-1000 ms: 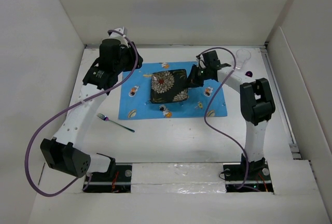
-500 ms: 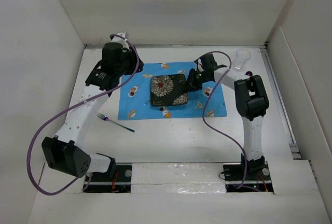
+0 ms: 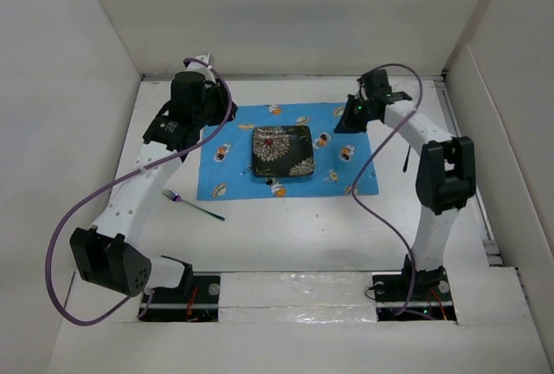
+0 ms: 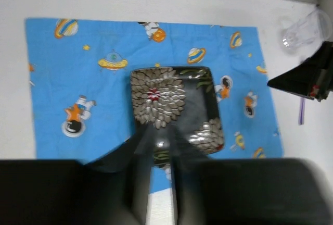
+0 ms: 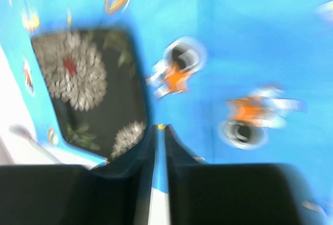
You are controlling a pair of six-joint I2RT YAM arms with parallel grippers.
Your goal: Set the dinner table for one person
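Observation:
A black square plate (image 3: 282,151) with white flower print lies flat on the blue cartoon-print cloth (image 3: 225,175), which is spread on the white dinner table (image 3: 286,235). My left gripper (image 4: 158,134) hovers off the plate's (image 4: 174,108) far-left side, shut with nothing in it. My right gripper (image 5: 160,127) is over the cloth (image 5: 244,37) just right of the plate (image 5: 88,89), also shut and empty. A fork (image 3: 192,205) lies on the table left of the cloth's front corner.
A clear glass (image 4: 304,29) stands beyond the cloth's far right corner, close to the right arm (image 3: 407,123). A thin purple-handled utensil (image 4: 302,113) lies on the table right of the cloth. White panels wall in the table on three sides.
The right gripper drew back from the plate's right edge to the far right, still shut. The plate now lies flat. The left gripper shut and its arm barely moved.

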